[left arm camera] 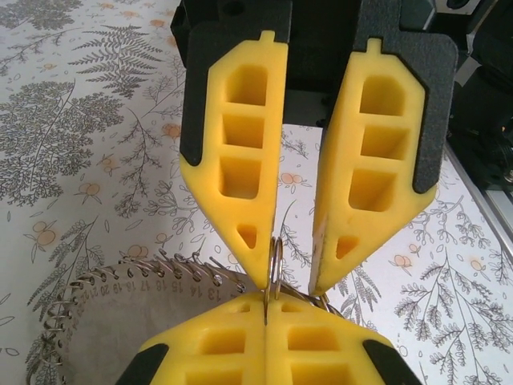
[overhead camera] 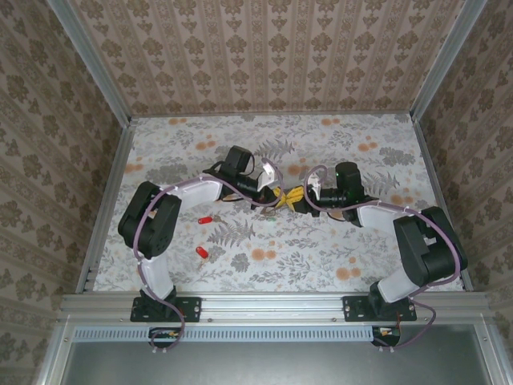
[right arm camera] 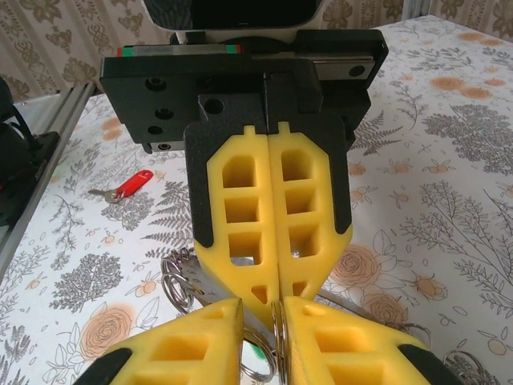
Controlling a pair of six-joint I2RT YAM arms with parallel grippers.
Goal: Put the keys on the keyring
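Lying loose on the floral table (overhead camera: 321,257) nearest the bases — two red keys (overhead camera: 205,219), not touching each other. Further in, meeting tip to tip at mid-table: left gripper (right arm camera: 276,298) pressed closed on a thin metal ring (left arm camera: 275,261), right gripper (left arm camera: 289,289) spread, straddling that ring. Just beside them, the coiled keyring (left arm camera: 120,281) hanging above the table.

Metal keyring (left arm camera: 160,269), glossy plastic-headed keys (right arm camera: 131,185)
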